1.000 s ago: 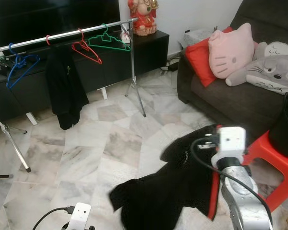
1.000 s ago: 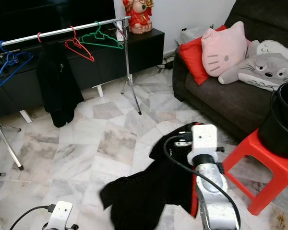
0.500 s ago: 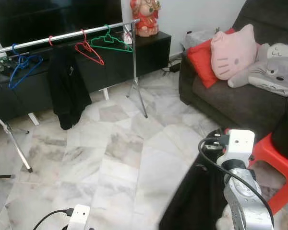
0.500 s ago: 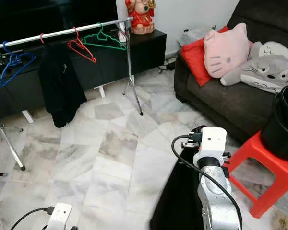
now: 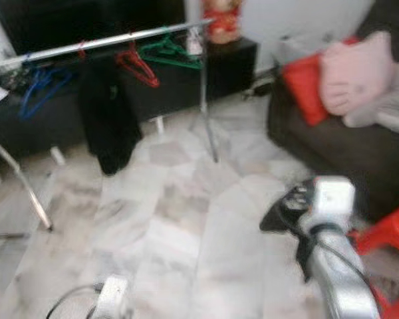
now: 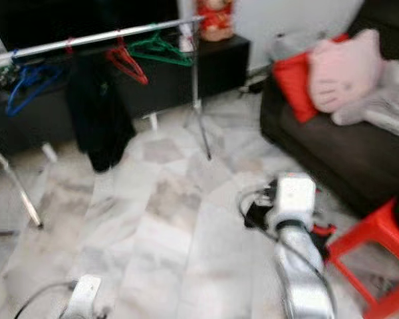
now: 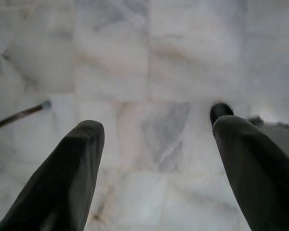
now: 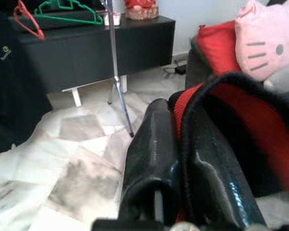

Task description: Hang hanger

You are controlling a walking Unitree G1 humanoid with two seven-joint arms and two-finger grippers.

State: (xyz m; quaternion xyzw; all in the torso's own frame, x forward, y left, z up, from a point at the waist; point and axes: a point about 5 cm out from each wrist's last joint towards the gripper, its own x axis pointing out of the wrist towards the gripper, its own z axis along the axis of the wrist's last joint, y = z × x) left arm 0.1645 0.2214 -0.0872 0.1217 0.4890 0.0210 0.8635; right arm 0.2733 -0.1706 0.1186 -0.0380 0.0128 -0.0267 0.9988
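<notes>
The right gripper (image 8: 183, 159) is raised in front of the robot with its two black fingers pressed together on the collar of a black garment with red lining (image 8: 241, 125), the fabric folding over the far finger and bulging out beyond it. Ahead of that gripper and well apart from it stands a clothes rail (image 6: 106, 36), a silver bar on thin splayed legs. From it hang a green hanger (image 8: 67, 12) and a red hanger (image 8: 29, 17) side by side, a blue hanger (image 6: 26, 83) further along toward the robot's left, and a black jacket (image 6: 96, 116) drooping almost to the floor. Behind the rail runs a low black cabinet (image 8: 101, 53) with a red figurine (image 8: 140, 7) on top. Off to the gripper's right sits a dark sofa (image 6: 346, 153) carrying a red cushion (image 8: 216, 43) and a pink cat-face pillow (image 8: 267, 41), with a red stool (image 6: 369, 249) nearer the robot. The left gripper (image 7: 154, 144) hangs low over the marble floor (image 7: 159, 62), its fingers spread wide apart and holding nothing. The head views are blurred.
</notes>
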